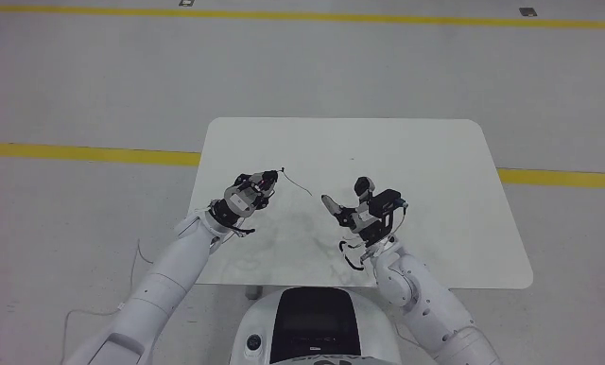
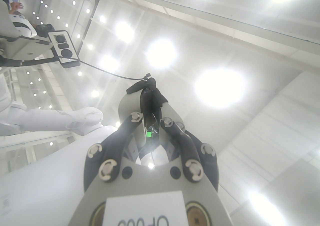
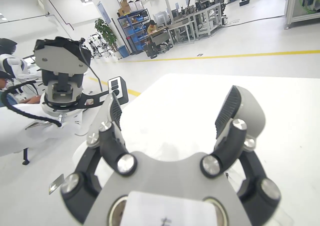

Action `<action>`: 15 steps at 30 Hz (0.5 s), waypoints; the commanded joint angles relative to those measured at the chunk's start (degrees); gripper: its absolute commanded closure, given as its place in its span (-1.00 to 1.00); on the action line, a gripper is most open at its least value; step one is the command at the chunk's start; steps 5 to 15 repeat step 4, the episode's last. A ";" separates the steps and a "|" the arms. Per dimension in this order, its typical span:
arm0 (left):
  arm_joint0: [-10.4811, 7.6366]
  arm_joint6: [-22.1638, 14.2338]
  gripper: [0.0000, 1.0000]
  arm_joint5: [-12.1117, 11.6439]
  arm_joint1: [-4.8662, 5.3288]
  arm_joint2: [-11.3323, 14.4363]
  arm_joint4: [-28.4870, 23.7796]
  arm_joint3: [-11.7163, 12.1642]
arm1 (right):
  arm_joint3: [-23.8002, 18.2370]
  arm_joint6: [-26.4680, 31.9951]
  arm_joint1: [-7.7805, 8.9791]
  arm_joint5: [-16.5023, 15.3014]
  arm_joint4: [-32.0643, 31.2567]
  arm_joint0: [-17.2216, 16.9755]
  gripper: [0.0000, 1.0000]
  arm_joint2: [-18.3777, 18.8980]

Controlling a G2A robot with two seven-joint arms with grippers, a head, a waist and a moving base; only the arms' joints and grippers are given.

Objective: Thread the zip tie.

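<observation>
The zip tie [image 1: 296,182] is a thin black strap, held above the white table [image 1: 425,157] by my left gripper [image 1: 267,181]. In the left wrist view that gripper [image 2: 150,92] is shut on the zip tie [image 2: 112,74] near its head, and the strap curves away from the black-covered fingertips. My right gripper [image 1: 345,199] hangs a little to the right of the strap's free end. Its ribbed fingers [image 3: 228,109] stand wide apart with nothing between them. The right wrist view has the left gripper [image 3: 75,47] and the hanging zip tie [image 3: 91,69] off to one side.
The table's bare top [image 3: 200,92] lies under both grippers, its front edge close to the arms. Yellow floor lines [image 1: 302,17] run beyond it. Shelves and workbenches [image 3: 175,29] stand far off across the hall.
</observation>
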 commanded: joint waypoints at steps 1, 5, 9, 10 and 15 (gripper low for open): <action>0.00 0.00 1.00 0.00 0.00 0.00 0.00 0.00 | 0.00 0.00 0.00 0.00 0.00 0.00 -1.00 0.00; 0.00 0.00 1.00 0.00 0.00 0.00 0.00 0.00 | 0.00 0.00 0.00 0.00 0.00 0.00 -1.00 0.00; 0.00 0.00 1.00 0.00 0.00 0.00 0.00 0.00 | 0.00 0.00 0.00 0.00 0.00 0.00 -1.00 0.00; 0.00 0.00 1.00 0.00 0.00 0.00 0.00 0.00 | 0.00 0.00 0.00 0.00 0.00 0.00 -1.00 0.00; 0.00 0.00 1.00 0.00 0.00 0.00 0.00 0.00 | 0.00 0.00 0.00 0.00 0.00 0.00 -1.00 0.00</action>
